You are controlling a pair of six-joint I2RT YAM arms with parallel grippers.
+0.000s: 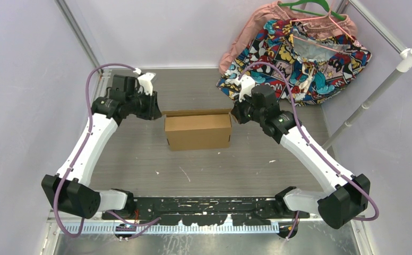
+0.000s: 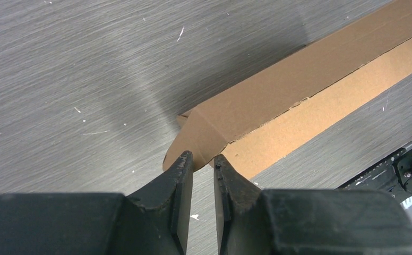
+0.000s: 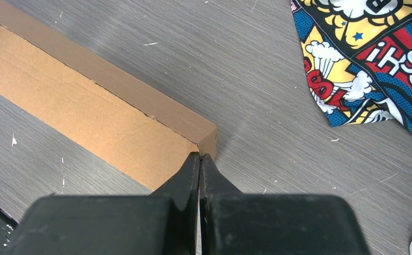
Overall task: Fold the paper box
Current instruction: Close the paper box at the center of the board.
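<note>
The paper box (image 1: 197, 131) sat with its lid not closed at the middle of the grey table (image 1: 140, 159), its long side running from 9 to 3 o'clock. The left gripper (image 2: 203, 159) was at the box's 10 o'clock corner. Its fingers (image 2: 178, 175) stood a narrow slot apart, with the tips against a folded end flap. The wrist view showed grey table between them, so it held nothing. The right gripper (image 3: 199, 155) was at the 2 o'clock corner, its fingers pressed together on the box's thin cardboard flap and their tips touching the box's edge. A comic-print cloth (image 1: 299, 53) lay at the table's 1 o'clock, under a pink garment (image 1: 257, 26) on a green hanger (image 1: 310, 6).
</note>
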